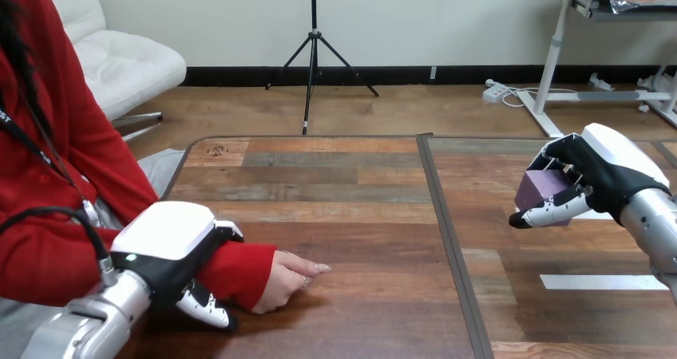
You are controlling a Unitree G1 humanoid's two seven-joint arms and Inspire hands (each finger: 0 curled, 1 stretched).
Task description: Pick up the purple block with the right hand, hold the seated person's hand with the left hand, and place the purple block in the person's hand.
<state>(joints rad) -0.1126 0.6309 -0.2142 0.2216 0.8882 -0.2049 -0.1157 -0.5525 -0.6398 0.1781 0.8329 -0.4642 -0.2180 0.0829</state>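
The purple block hangs above the table at the right, gripped by my right hand, whose fingers and thumb curl round it. At the lower left my left hand lies over the person's red-sleeved wrist, its thumb held open on the near side of the sleeve and its fingers wrapped over the far side. The person's hand rests on the table, fingers pointing right, palm down, holding nothing. The block is well to the right of that hand, across the table's middle seam.
The wooden table has a dark seam running front to back near its middle. A strip of white tape lies on the right half. The person sits at the left side.
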